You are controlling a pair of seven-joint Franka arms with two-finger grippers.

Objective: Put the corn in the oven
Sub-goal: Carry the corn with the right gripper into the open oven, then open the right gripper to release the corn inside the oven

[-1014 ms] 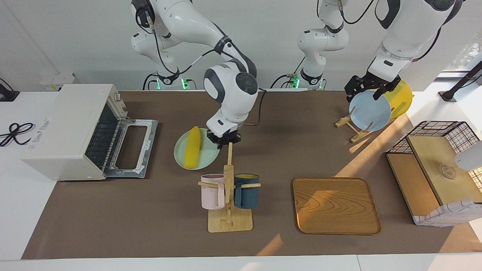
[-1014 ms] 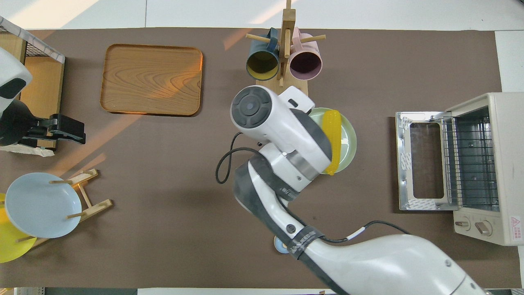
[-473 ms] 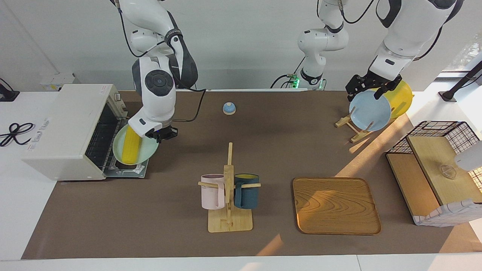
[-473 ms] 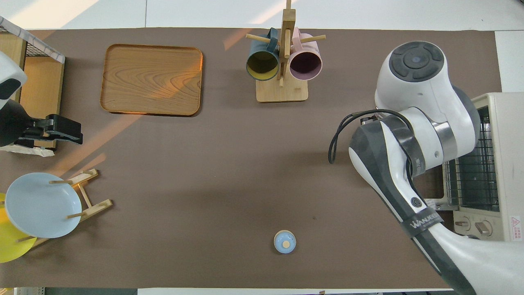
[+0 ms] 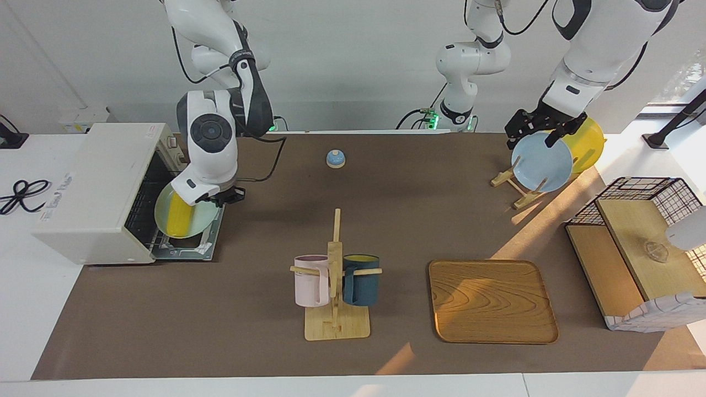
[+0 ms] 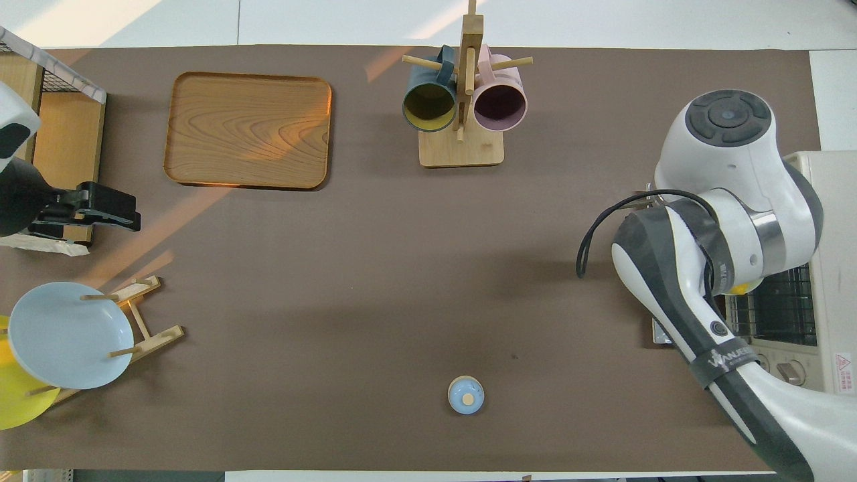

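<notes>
The yellow corn (image 5: 178,220) lies on a pale green plate (image 5: 201,218). My right gripper (image 5: 225,195) is shut on the plate's rim and holds it tilted over the open door (image 5: 211,239) of the white oven (image 5: 99,187), at the mouth of the opening. In the overhead view the right arm hides the plate; only a yellow tip of the corn (image 6: 743,289) shows by the oven (image 6: 827,268) and its rack. My left gripper (image 5: 543,131) hangs beside the blue plate (image 5: 543,165) on its rack and waits; it also shows in the overhead view (image 6: 100,209).
A mug stand (image 5: 334,286) with a pink and a dark blue mug stands mid-table. A wooden tray (image 5: 491,300) lies beside it. A small blue bell (image 5: 335,159) sits near the robots. A yellow plate (image 5: 591,144) and a wire basket shelf (image 5: 634,248) are at the left arm's end.
My right arm has carried the green plate with the corn from the middle of the table to the oven's open front, then closer in. The left arm has hardly moved.
</notes>
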